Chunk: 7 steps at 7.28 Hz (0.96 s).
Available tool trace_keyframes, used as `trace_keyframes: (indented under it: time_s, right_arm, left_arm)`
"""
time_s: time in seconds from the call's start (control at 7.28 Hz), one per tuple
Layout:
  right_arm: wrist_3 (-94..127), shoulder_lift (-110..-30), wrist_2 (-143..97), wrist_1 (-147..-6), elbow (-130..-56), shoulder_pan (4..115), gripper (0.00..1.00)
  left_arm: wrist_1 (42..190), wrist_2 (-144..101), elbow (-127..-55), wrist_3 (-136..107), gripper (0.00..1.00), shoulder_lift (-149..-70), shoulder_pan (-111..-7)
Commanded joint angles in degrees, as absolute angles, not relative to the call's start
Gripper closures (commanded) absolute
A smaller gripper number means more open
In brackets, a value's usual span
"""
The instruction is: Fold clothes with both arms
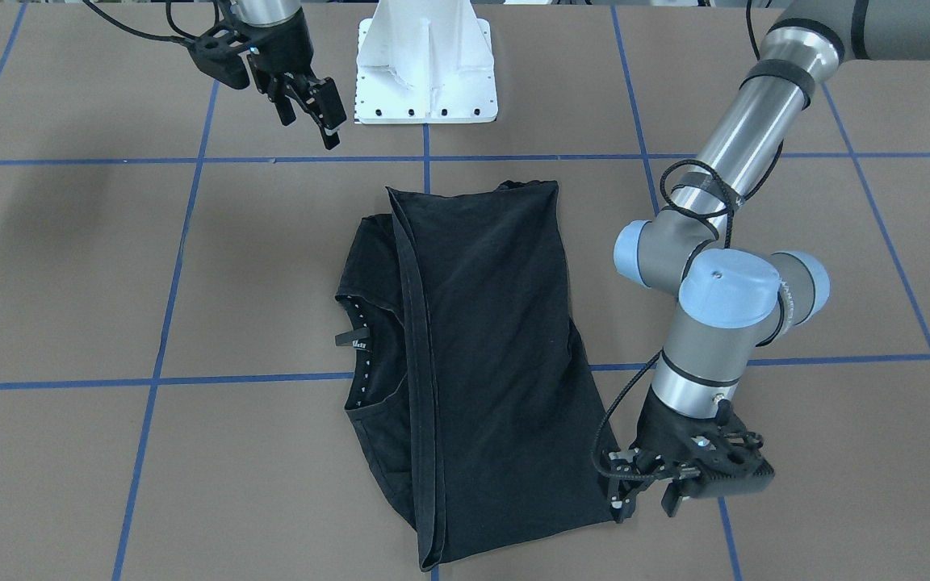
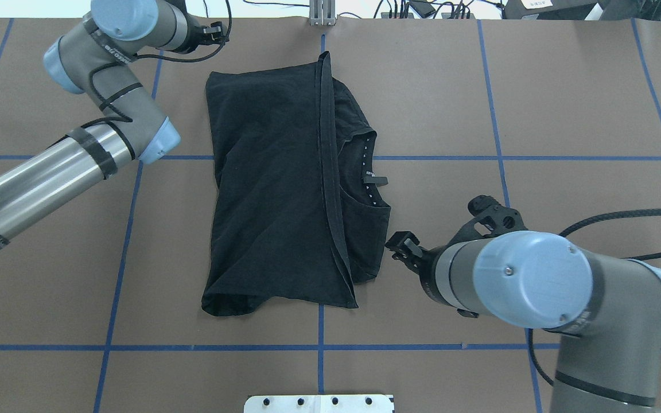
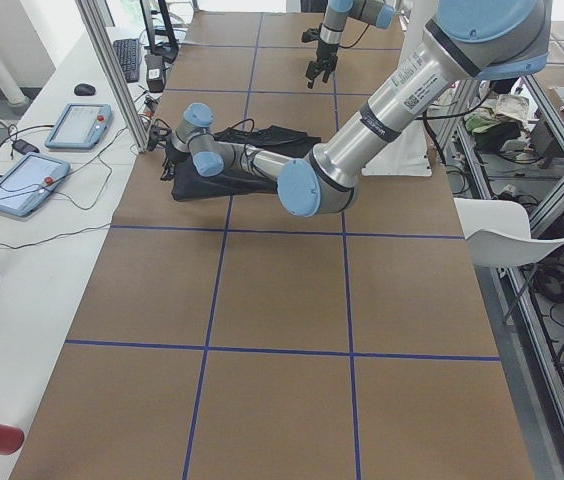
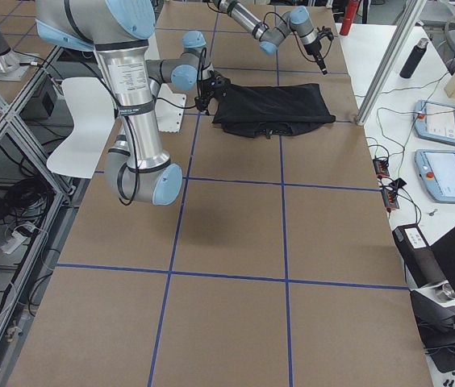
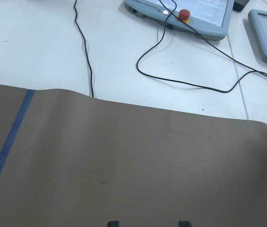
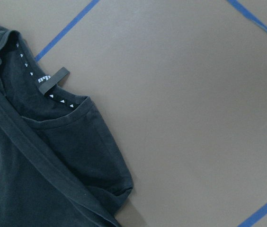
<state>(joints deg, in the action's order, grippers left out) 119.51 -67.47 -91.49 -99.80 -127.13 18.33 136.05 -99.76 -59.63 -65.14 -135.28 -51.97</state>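
Observation:
The black T-shirt (image 1: 481, 347) lies folded lengthwise on the brown table, with its collar and label showing and its graphic hidden. It also shows in the overhead view (image 2: 273, 189) and the right wrist view (image 6: 39, 156). My left gripper (image 1: 644, 494) is low beside the shirt's far corner, at the table's far edge. It is open and empty, and its fingertips (image 5: 183, 222) stand apart over bare table. My right gripper (image 1: 312, 105) hangs above the table off the shirt's collar side (image 2: 402, 244). It is open and empty, clear of the cloth.
The white pedestal base (image 1: 425, 73) stands at the robot's side of the table. Blue tape lines (image 2: 319, 347) grid the brown surface. Beyond the table's far edge, a white desk holds teach pendants (image 5: 181, 14) and loose cables (image 5: 84, 52).

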Motion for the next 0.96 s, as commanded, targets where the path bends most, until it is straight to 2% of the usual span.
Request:
trace_keyframes:
  time_s: [0.0,0.27,0.41,0.55,0.82]
  right_arm:
    - [115.18,-60.85,-90.10,-99.49,-118.52,18.11,0.00]
    - [96.78,-57.23,-90.09,-99.49,-112.53,17.84,0.03]
    - [87.37,-54.35,-89.91,-99.67,-109.11,17.67,0.11]
    - [77.27,-53.62,-89.56,-99.67,-106.38,17.23,0.14]
    - [65.88,-51.69,-89.04,-99.67,-103.90,17.14,0.35]
  left_arm:
    - [135.18,-103.79,-76.56,-64.95,0.00,-121.97,-52.03]
    - [135.09,-103.80,-83.39,-65.30,0.00,-116.39,-52.12]
    - [135.09,-103.71,-83.58,-65.82,0.00,-115.93,-52.12]
    - [135.09,-103.62,-83.50,-65.83,0.00,-115.84,-52.03]
    - [135.09,-103.36,-83.41,-65.83,0.00,-115.58,-52.03]
